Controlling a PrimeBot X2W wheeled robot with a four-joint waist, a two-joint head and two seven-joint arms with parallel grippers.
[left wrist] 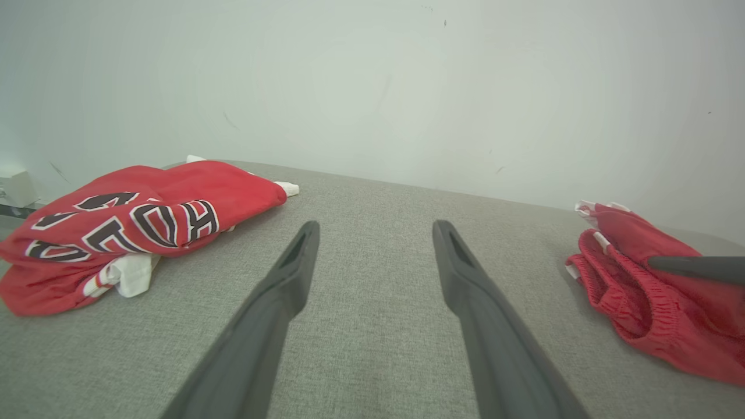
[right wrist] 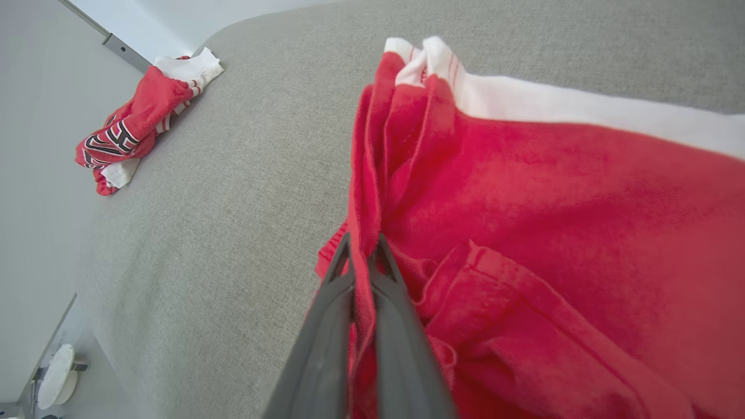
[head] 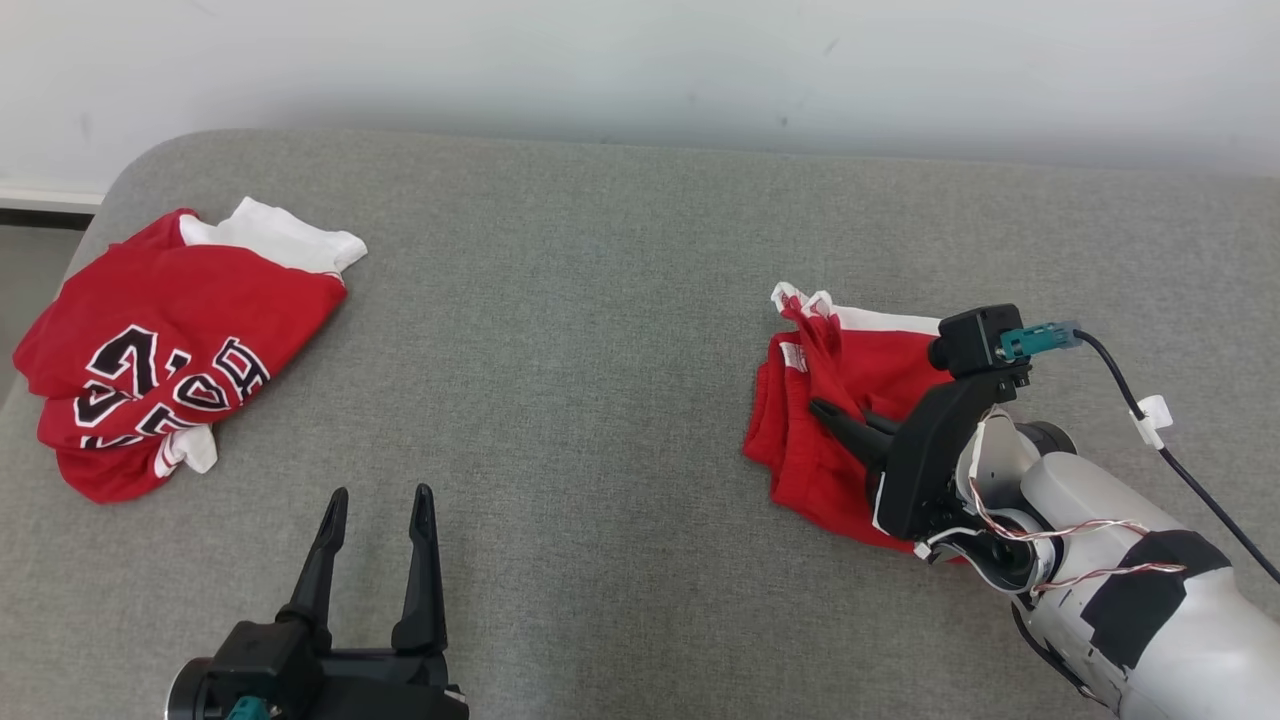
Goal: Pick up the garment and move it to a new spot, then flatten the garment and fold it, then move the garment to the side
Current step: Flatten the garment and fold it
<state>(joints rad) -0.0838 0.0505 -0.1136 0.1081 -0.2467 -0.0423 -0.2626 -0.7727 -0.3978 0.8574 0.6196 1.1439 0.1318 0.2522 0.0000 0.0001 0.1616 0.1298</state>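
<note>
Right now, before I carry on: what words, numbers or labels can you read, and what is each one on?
"CH": large black letters edged in white on the red jersey, as best I can read them. The rest is lost in the folds.
"2", possibly: a partly folded digit on the same jersey, so I am not sure of it.
White tag on the red shorts: too small to read.

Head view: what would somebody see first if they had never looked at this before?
Two bright red clothes on the grey cushion jump out first: a red jersey with big black-and-white letters at the far left, and crumpled red shorts at the right. Next comes the right gripper, shut on a fold of the shorts, while the left gripper stands open at the bottom.
</note>
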